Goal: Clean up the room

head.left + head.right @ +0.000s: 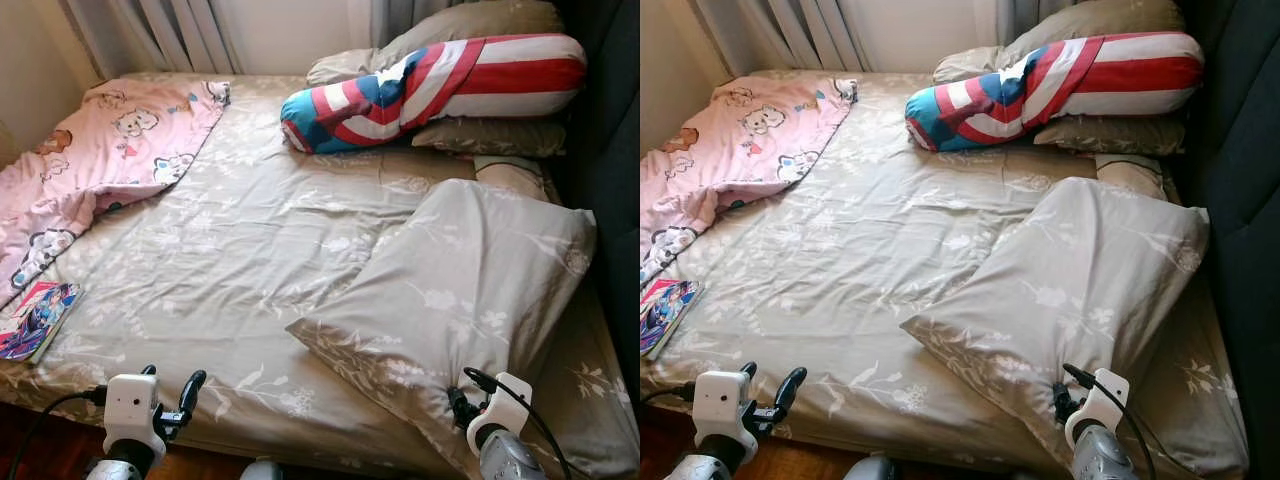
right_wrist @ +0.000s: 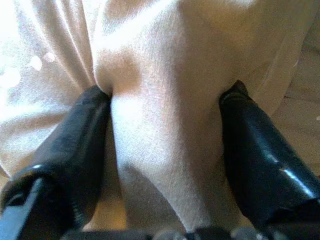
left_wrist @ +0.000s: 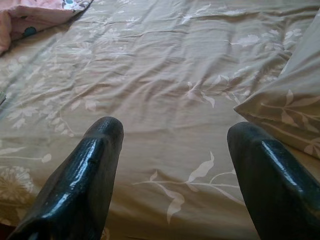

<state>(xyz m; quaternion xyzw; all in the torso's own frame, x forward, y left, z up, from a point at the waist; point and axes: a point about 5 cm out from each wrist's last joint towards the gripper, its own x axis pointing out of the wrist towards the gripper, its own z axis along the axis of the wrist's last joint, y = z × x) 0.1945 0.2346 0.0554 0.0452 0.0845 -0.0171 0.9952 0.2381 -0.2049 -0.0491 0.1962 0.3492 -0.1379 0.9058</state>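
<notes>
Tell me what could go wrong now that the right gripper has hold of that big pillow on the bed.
The right gripper pinches only a fold of fabric at the pillow corner, so the pillow might slip free when lifted. The open left gripper hovers apart over the sheet, giving no support, so the pillow may sag and drag. A book sits at the bed's edge and could get knocked off.

Left gripper (image 1: 175, 392) sits at 7 o'clock with fingers spread apart; right gripper (image 2: 165, 125) at 5 o'clock pinches cloth between its fingers
</notes>
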